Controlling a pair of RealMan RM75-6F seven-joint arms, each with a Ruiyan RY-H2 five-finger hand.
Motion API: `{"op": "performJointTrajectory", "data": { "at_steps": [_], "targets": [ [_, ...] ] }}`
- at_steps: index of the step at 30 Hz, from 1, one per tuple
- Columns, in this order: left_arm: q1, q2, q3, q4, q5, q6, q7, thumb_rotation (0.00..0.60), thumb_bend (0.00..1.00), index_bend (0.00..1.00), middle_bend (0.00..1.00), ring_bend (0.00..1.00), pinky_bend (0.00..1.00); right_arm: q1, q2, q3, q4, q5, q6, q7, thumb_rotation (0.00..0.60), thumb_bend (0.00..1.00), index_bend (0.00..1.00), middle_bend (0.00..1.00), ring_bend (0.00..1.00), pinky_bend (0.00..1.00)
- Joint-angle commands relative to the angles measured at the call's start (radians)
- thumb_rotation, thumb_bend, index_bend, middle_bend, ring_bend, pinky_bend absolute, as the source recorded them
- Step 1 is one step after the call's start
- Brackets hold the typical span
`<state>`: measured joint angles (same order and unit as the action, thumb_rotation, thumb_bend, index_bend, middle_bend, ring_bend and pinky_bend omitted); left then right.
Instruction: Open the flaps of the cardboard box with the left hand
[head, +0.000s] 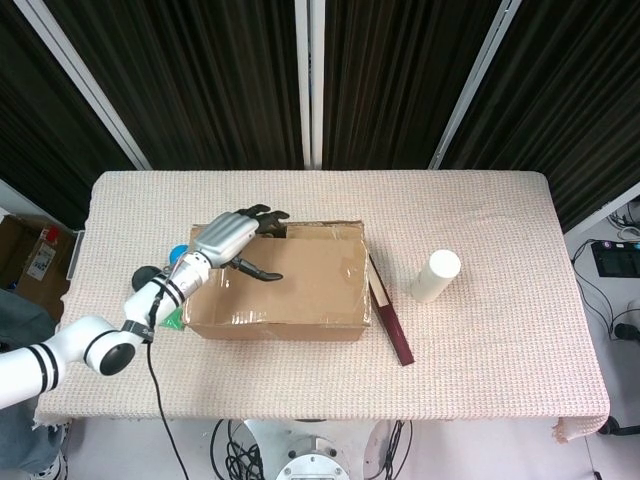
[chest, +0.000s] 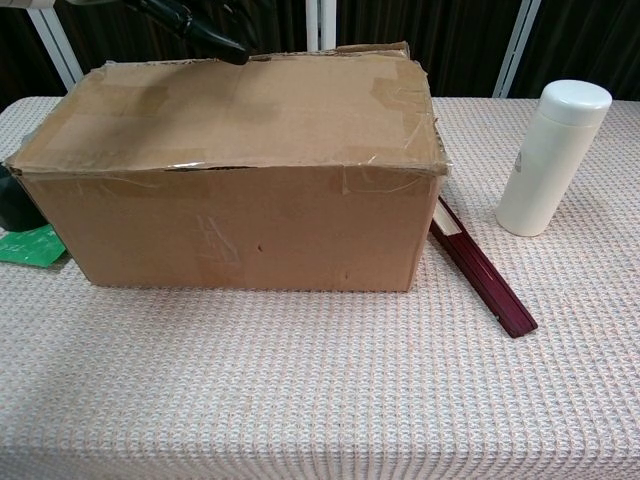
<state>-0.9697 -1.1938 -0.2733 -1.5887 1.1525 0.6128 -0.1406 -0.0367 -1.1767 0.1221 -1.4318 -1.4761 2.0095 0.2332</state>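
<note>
Cardboard box (head: 275, 283) sits mid-bench (head: 480, 350), flaps closed but not taped shut. Left hand (head: 232, 240) hovers over the box's rear left top edge, fingers spread, holding nothing. White bottle (head: 434, 276) stands well right; dark red strip (chest: 482, 273) beside box.

One box (head: 280, 282) stood at the table's (head: 480, 400) centre, with one white bottle (head: 435, 276) at its three o'clock and one dark red flat case (head: 392, 320) lying between them. At the box's nine o'clock there were one black ball (head: 148, 276), one blue ball (head: 177, 252) and one green item (head: 170, 317), each partly hidden. One hand (head: 232, 237) was in view, over the box's eleven o'clock corner.
</note>
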Motion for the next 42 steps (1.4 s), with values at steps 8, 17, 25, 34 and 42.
{"op": "performJointTrajectory", "data": {
  "at_steps": [8, 17, 25, 34, 42],
  "targets": [
    [0.019, 0.012, 0.012, -0.017, 0.010, -0.012, -0.069, 0.286, 0.00, 0.11, 0.32, 0.08, 0.19, 0.000, -0.010, 0.028, 0.000, -0.017, -0.037, 0.003, 0.600, 0.28, 0.00, 0.00, 0.00, 0.00],
    [0.040, 0.064, -0.003, -0.090, 0.064, 0.033, -0.107, 0.286, 0.00, 0.12, 0.40, 0.09, 0.19, -0.001, -0.015, 0.052, 0.009, -0.008, -0.077, 0.015, 0.600, 0.28, 0.00, 0.00, 0.00, 0.00],
    [0.064, 0.189, -0.053, -0.225, 0.110, 0.090, -0.154, 0.279, 0.00, 0.12, 0.43, 0.10, 0.19, 0.001, -0.019, 0.071, 0.017, -0.005, -0.102, 0.028, 0.600, 0.27, 0.00, 0.00, 0.00, 0.00],
    [0.138, 0.376, -0.086, -0.390, 0.158, 0.154, -0.241, 0.280, 0.00, 0.11, 0.48, 0.13, 0.19, 0.010, -0.030, 0.078, 0.029, -0.021, -0.127, 0.042, 0.600, 0.25, 0.00, 0.00, 0.00, 0.00],
    [0.201, 0.502, -0.056, -0.495, 0.253, 0.114, -0.422, 0.283, 0.00, 0.11, 0.49, 0.15, 0.21, 0.013, -0.021, 0.081, 0.021, -0.031, -0.146, 0.038, 0.600, 0.24, 0.00, 0.00, 0.00, 0.00]
  ]
}}
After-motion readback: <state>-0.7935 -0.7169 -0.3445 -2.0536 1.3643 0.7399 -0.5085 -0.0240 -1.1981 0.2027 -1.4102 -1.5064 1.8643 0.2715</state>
